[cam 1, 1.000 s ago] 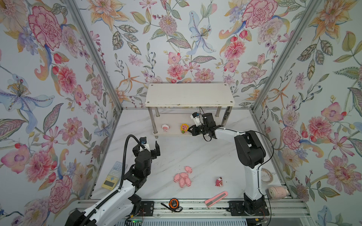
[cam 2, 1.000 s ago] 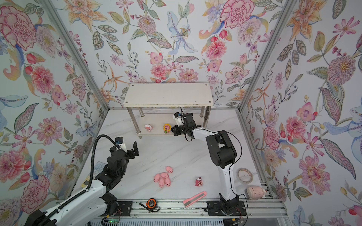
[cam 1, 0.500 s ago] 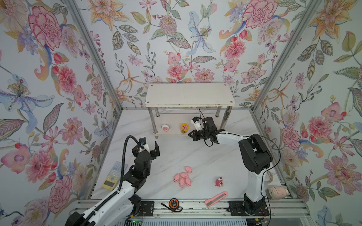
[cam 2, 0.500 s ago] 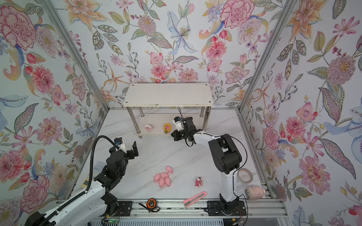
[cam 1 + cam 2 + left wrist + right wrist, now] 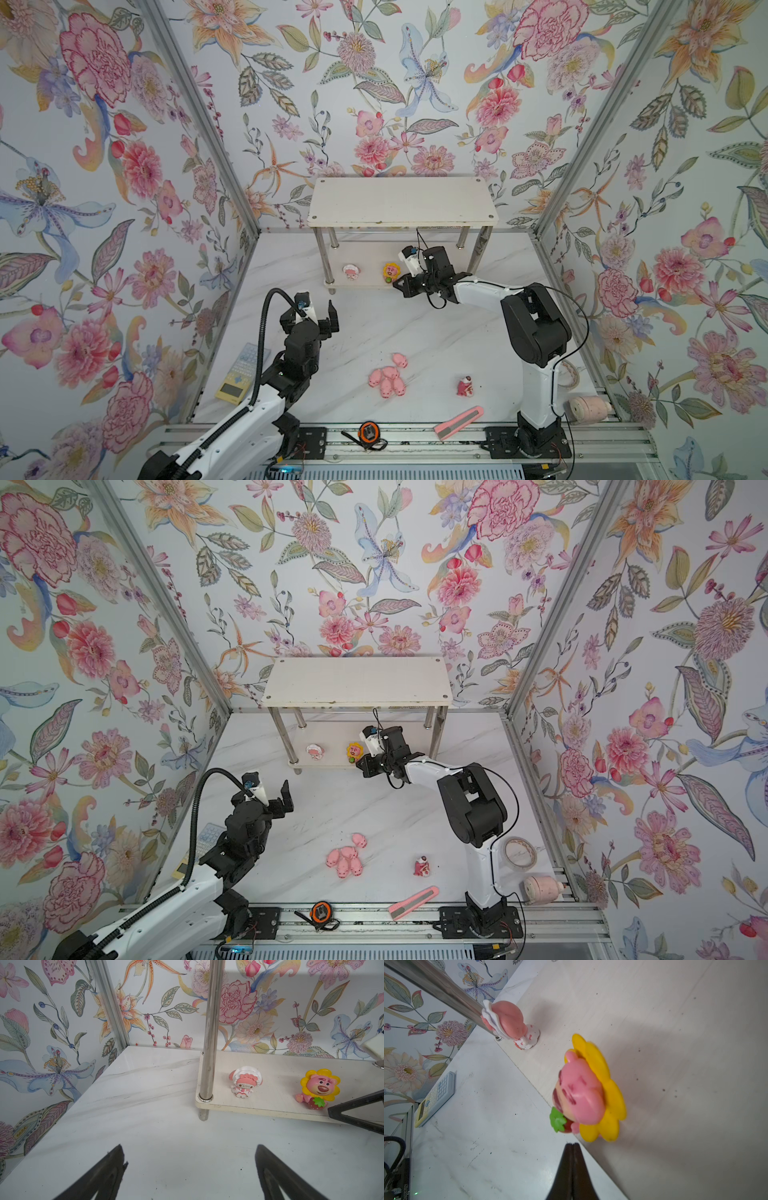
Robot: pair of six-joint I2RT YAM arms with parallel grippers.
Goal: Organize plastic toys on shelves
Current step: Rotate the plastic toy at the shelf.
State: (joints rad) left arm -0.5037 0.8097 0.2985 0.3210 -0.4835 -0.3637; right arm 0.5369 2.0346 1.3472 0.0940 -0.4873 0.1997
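Shelves [image 5: 401,201]: the lower board holds a whitish figurine [image 5: 351,272] and a flower-maned figurine [image 5: 390,271]. The right gripper [image 5: 397,286], clenched on nothing, sits at the latter's five o'clock. The left gripper [image 5: 313,316], released and empty, hovers at the shelves' eight o'clock. Pigs [image 5: 387,380] and a red-pink figurine [image 5: 464,386] lie on the table [image 5: 415,332] toward six o'clock.

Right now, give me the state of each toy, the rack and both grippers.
rack: standing on the table.
left gripper: open, empty.
right gripper: shut, empty, beside the flower-maned figurine.
flower-maned figurine: upright on the lower board.
white-bonnet figurine: upright on the lower board.
red-pink figurine: on the table, unshelved.
pigs: bunched on the table, unshelved.
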